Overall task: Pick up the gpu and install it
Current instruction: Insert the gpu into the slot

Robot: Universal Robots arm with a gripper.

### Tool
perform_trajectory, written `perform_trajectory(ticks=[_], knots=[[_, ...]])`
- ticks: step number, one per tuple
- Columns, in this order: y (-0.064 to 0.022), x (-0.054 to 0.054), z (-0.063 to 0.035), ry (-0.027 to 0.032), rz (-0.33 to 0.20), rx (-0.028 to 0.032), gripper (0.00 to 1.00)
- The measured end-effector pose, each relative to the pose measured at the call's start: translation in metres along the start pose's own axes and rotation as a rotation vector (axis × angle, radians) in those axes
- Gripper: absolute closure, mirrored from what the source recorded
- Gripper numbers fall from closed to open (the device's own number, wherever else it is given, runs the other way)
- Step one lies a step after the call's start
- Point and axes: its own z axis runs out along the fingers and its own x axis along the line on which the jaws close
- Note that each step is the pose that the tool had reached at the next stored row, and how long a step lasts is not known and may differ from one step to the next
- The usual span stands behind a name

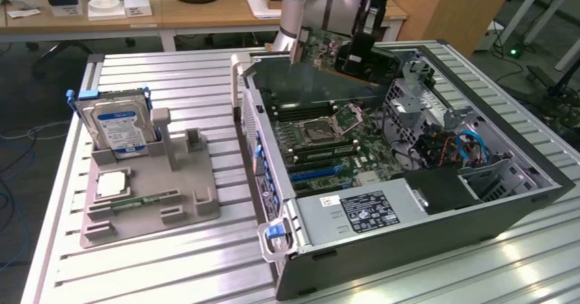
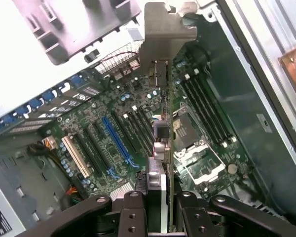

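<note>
My gripper (image 1: 351, 58) is shut on the gpu (image 1: 316, 47), holding it in the air over the far end of the open computer case (image 1: 507, 202). In the exterior view the card shows a green circuit side and stands on edge. In the wrist view the gpu (image 2: 164, 123) is seen edge-on between my fingers (image 2: 134, 213), its silvery bracket (image 2: 163, 34) at the far end. Below it lies the motherboard (image 2: 93, 113) with a blue expansion slot (image 2: 116, 141), black slots beside it and the CPU socket (image 2: 192, 148). The card is well clear of the board.
A grey fixture tray (image 1: 181, 182) at the exterior view's left holds an upright hard drive (image 1: 118, 127), a CPU chip (image 1: 111, 184) and a memory stick (image 1: 145, 201). Inside the case are the power supply (image 1: 363, 210), a drive cage (image 1: 422, 93) and blue cables (image 1: 471, 148).
</note>
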Motion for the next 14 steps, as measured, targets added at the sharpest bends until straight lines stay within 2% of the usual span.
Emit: perform_trajectory(ticks=[14], knots=[[0.0,0.0,0.0006,0.0111,-0.244,-0.0074,0.72]])
